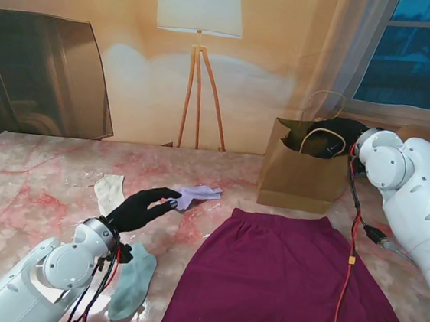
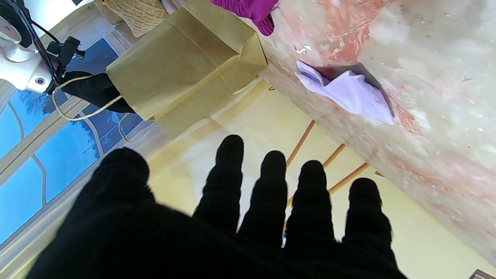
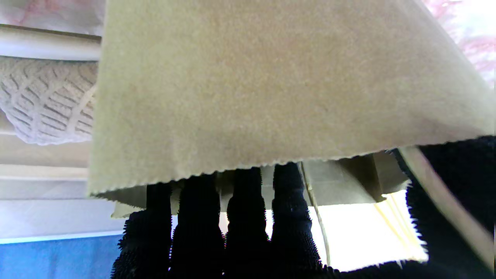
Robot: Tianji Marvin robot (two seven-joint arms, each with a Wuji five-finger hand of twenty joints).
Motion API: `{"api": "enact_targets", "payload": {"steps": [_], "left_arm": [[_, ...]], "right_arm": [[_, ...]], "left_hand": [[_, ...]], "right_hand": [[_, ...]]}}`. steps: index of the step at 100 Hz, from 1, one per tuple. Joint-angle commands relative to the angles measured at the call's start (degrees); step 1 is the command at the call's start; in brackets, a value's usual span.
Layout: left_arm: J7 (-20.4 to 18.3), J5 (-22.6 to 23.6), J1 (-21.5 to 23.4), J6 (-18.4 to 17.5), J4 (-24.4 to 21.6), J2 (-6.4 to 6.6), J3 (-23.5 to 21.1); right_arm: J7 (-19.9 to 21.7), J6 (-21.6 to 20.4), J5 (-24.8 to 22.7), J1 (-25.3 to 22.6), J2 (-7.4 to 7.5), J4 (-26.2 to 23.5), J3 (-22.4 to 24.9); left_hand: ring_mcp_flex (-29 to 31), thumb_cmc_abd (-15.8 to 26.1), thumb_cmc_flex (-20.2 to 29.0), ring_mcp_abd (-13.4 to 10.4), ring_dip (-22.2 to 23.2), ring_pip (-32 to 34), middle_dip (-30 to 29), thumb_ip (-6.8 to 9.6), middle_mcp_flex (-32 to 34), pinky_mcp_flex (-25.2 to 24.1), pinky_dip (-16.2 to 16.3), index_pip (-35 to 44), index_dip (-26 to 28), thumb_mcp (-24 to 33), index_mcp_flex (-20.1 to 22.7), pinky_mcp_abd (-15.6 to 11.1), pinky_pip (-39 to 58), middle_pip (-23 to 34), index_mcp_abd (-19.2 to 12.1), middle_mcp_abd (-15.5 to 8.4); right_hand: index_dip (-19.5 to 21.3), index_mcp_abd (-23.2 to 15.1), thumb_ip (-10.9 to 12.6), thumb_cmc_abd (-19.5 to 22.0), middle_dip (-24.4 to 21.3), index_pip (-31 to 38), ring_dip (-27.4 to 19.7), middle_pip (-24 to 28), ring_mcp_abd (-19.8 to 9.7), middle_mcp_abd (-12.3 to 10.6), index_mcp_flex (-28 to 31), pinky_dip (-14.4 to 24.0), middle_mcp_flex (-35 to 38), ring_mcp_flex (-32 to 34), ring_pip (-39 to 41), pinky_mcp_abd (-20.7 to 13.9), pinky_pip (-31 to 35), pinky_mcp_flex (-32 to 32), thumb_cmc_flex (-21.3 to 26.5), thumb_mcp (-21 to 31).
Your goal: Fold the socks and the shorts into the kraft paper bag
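Stand view down over the table; wrist views along fingers, both sharing the kraft paper bag.

- The right hand sits at the mouth of the kraft paper bag, and from the stand its fingers can't be made out.
- In the right wrist view the fingertips vanish behind the bag's serrated rim.
- The bag's inside is partly hidden from the stand.
- The shorts run off the table's near edge, legs cut away.
- The mint sock is partly covered by the left arm.
- The cream sock slips behind the left hand.
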Motion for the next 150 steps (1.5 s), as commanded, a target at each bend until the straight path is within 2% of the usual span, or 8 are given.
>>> {"api": "enact_targets", "payload": {"steps": [1,11,31,58,70,87,114,150], "left_arm": [[-0.05,-0.17,0.13,0.1,-0.01,0.01,0.05],[-0.06,-0.19,0.14,0.17,0.01,0.01,-0.06],[-0.04,-0.18,0.02,0.06,0.21,0.0,-0.16],[0.03,-0.08,-0.01,0.03,0.34,0.0,-0.24],[0.08,-0.05,-0.05,-0.03,0.38,-0.01,-0.18],[0.07,-0.02,-0.17,-0.07,0.42,-0.01,-0.11],[0.2,0.11,-0.37,-0.27,0.52,-0.02,-0.11],[0.52,0.38,-0.73,-0.45,0.39,-0.08,0.05]], "right_arm": [[0.72,0.29,-0.09,0.15,0.03,-0.08,-0.34],[0.96,0.77,-0.17,0.07,0.03,-0.47,-0.3],[0.11,1.01,-0.88,-0.23,-0.01,-0.76,0.29],[-1.13,0.51,-1.76,-0.68,0.01,-0.84,1.22],[-5.85,-0.08,-2.48,-1.21,-0.44,-0.2,1.96],[-7.59,0.58,-1.96,-2.52,-0.85,-1.88,4.09],[-9.98,2.1,-3.15,-5.81,-1.1,-6.39,9.13],[-9.83,3.64,-4.9,-10.89,-0.98,-13.85,15.98]], "left_hand": [[-1.56,-0.04,-0.2,-2.22,-0.5,-1.52,-0.08,1.48,-1.51,-0.37,0.99,0.28,0.5,-1.37,0.45,0.27,-0.49,-0.93,-1.03,-1.32],[-1.51,-0.05,-0.24,-2.24,-0.49,-1.51,-0.09,1.48,-1.54,-0.43,0.99,0.27,0.5,-1.4,0.42,0.27,-0.57,-0.95,-1.08,-1.36],[-1.57,-0.06,-0.22,-2.23,-0.51,-1.54,-0.1,1.49,-1.56,-0.37,1.02,0.28,0.49,-1.37,0.46,0.34,-0.67,-0.96,-1.0,-1.32],[-1.59,-0.06,-0.16,-2.23,-0.51,-1.54,-0.11,1.49,-1.61,-0.41,1.05,0.27,0.48,-1.33,0.43,0.4,-0.85,-0.97,-0.97,-1.31],[-1.54,-0.09,-0.15,-2.24,-0.5,-1.52,-0.1,1.49,-1.58,-0.39,1.07,0.28,0.48,-1.32,0.46,0.4,-0.9,-0.95,-0.99,-1.29],[-1.56,-0.14,-0.03,-2.3,-0.5,-1.53,-0.1,1.48,-1.58,-0.37,1.11,0.29,0.49,-1.27,0.45,0.37,-0.94,-0.94,-0.95,-1.28],[-1.52,-0.19,-0.03,-2.24,-0.49,-1.51,-0.1,1.45,-1.55,-0.28,1.16,0.29,0.48,-1.26,0.43,0.34,-0.96,-0.94,-1.02,-1.37],[-1.39,-0.58,0.49,-2.3,-0.48,-1.47,-0.07,1.46,-1.36,-0.1,1.25,0.32,0.46,-0.98,0.5,0.17,-0.85,-0.87,-0.93,-1.48]], "right_hand": [[-0.93,1.54,0.83,-1.34,-0.99,-1.84,-1.47,-1.24,-0.72,1.13,-3.01,2.71,-3.02,-2.41,-1.63,0.6,-1.44,-1.16,-2.37,1.54],[-1.53,2.76,0.63,-1.99,-1.91,-3.28,-2.63,-2.89,-0.35,2.42,-5.01,3.51,-5.18,-4.54,-2.44,0.91,-2.01,-1.71,-3.64,2.42],[-1.46,2.21,-0.13,-4.57,-2.63,-3.36,-3.63,-4.1,0.03,2.45,-4.9,4.82,-5.28,-5.75,-2.21,0.98,-2.81,-2.26,-7.09,5.66],[-1.38,1.78,-0.4,-4.69,-2.74,-3.28,-3.61,-4.23,-0.22,1.82,-4.74,5.64,-5.49,-6.09,-1.9,0.84,-2.65,-2.12,-8.34,6.64],[-0.53,0.11,0.09,-1.27,-1.38,-0.87,-2.8,-1.26,-0.82,0.74,-1.53,6.49,-1.34,-2.18,-0.33,1.0,-1.4,0.11,-5.18,4.02],[-0.47,-0.26,1.19,3.67,-0.92,0.75,-2.08,-0.44,-0.93,0.51,-0.39,6.54,0.17,0.15,0.28,1.02,-0.28,1.39,-1.89,0.16],[-0.4,-0.77,1.64,5.6,-0.61,1.81,-1.6,0.24,-1.04,0.48,0.72,6.46,1.57,1.56,0.78,1.41,0.5,1.99,-0.85,-0.89],[-0.55,-0.98,2.18,9.17,-0.5,2.38,-1.15,0.38,-0.94,0.48,1.22,6.18,2.28,2.31,0.98,1.56,1.2,2.21,0.77,-3.5]]}}
